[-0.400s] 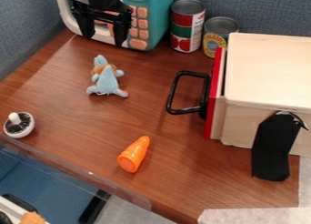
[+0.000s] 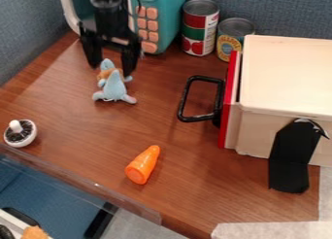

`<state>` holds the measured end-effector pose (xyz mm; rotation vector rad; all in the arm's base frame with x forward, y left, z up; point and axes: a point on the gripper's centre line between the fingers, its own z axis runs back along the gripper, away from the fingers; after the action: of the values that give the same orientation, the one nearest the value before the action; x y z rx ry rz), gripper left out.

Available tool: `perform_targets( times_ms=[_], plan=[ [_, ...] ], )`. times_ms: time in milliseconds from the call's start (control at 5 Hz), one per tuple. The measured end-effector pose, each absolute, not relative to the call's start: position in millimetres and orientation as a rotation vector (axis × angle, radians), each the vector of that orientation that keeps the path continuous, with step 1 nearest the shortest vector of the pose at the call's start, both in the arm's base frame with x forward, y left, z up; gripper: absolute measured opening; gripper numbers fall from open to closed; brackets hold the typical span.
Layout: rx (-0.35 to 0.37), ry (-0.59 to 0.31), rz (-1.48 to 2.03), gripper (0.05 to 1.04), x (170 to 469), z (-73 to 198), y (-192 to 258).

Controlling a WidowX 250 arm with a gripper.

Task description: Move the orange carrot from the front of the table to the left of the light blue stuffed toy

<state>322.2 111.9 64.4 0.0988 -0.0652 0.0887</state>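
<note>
The pale box (image 2: pixel 285 73) stands at right, the teal toy microwave (image 2: pixel 170 24) at the far left. In front of the microwave hangs the gripper (image 2: pixel 111 68), fingers spread wide, holding nothing. The blue plush toy (image 2: pixel 113 89) lies just below and nearer, its top by the fingertips—contact I can't tell. The step seems to be lining up a grasp; next calls for lowering slightly nearer, then closing—gently, around its body.

On the brown worktop (image 2: pixel 194 184) there lies an orange toy carrot (image 2: pixel 142 165). Well apart, to its left, is a white round thing (image 2: pixel 21 132) with a knob. A taller can (image 2: pixel 200 31) and a shorter can (image 2: pixel 234 36) stand between a teal toy microwave (image 2: pixel 170 19) and a pale box (image 2: pixel 291 73).
</note>
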Motion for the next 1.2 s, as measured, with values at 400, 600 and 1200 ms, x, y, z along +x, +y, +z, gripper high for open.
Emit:
perform_targets(
  times_ms=[400,600,1200],
  plan=[
    [0.089,-0.052,-0.091,0.999,273,52,48],
    [0.097,0.016,-0.136,0.999,257,33,26],
    [0.169,0.094,-0.131,0.965,236,-8,18]
  ],
)
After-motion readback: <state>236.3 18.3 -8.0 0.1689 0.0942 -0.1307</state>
